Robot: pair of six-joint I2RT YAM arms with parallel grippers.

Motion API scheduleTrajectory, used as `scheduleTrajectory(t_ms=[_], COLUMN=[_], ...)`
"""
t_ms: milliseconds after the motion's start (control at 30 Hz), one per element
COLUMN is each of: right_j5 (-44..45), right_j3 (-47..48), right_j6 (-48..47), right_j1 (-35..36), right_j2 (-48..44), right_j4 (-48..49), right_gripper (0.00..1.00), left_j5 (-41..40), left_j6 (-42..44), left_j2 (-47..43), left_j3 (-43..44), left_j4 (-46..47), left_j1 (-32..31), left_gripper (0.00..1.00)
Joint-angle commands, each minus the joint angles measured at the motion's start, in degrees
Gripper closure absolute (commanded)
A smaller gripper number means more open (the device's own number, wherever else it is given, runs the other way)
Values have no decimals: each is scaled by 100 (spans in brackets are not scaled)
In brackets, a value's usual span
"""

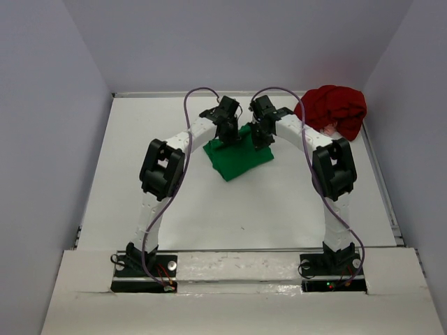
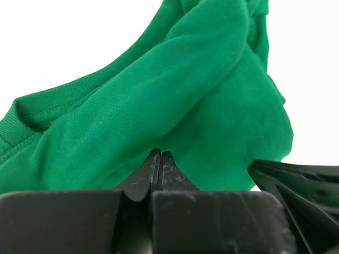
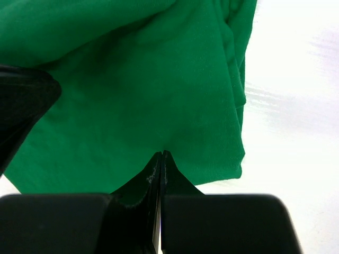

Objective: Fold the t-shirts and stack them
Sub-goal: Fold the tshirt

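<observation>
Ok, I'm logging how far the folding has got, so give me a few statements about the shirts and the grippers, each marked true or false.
1. The green t-shirt lies around the middle of the table. True.
2. The dark red t-shirt is folded flat. False: it sits bunched in a heap at the table's far right corner.
3. The left gripper and the right gripper are both shut on the green t-shirt. True.
4. The dark red t-shirt is stacked on the green t-shirt. False: they lie apart, not touching.
</observation>
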Motion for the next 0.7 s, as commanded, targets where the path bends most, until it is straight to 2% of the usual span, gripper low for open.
scheduleTrajectory(t_ms=[0,667], right_j5=[-79,-158], right_j3=[-9,-465], right_j6=[44,79], right_j1=[59,164], right_j2=[-93,-14], right_j4=[253,314], right_gripper=[100,100], left_j5=[46,-121], left_j6=[122,166], left_j2=[132,361], left_j3=[279,192], left_j4=[-129,47], left_j1=[76,656], left_gripper=[100,100])
